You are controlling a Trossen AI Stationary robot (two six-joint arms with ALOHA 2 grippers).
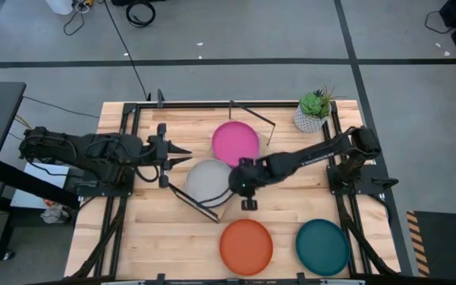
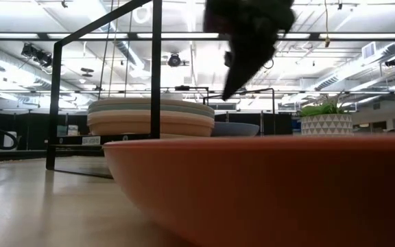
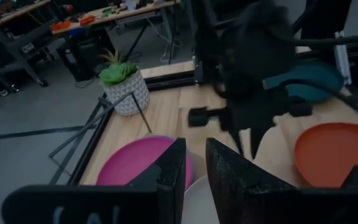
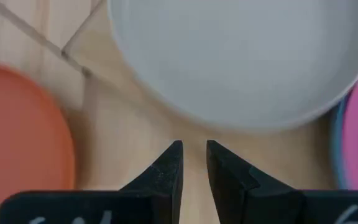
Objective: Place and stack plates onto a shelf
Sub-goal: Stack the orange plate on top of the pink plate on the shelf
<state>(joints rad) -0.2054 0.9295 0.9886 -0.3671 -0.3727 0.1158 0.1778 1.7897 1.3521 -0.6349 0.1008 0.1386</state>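
Orange plate [image 1: 246, 246] and teal plate [image 1: 322, 246] lie near on bench [image 1: 172, 237]; stiff, shallow, likely slick, best pinched at rim. Right hand [image 1: 248, 194] narrowed, empty, beside grey plate [image 1: 208, 181] on shelf [image 1: 220, 210]. Left hand [image 1: 182, 155] narrowed, empty, left of shelf.

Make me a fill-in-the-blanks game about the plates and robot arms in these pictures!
1. The plate on top of the shelf's stack nearest the potted plant is ____.
2. The two plates lying on the table in front of the shelf are orange and dark ____.
3. The right gripper hangs beside the ____ plate, holding nothing.
4. The left gripper holds ____ between its fingers.

Missing words: pink; teal; grey; nothing
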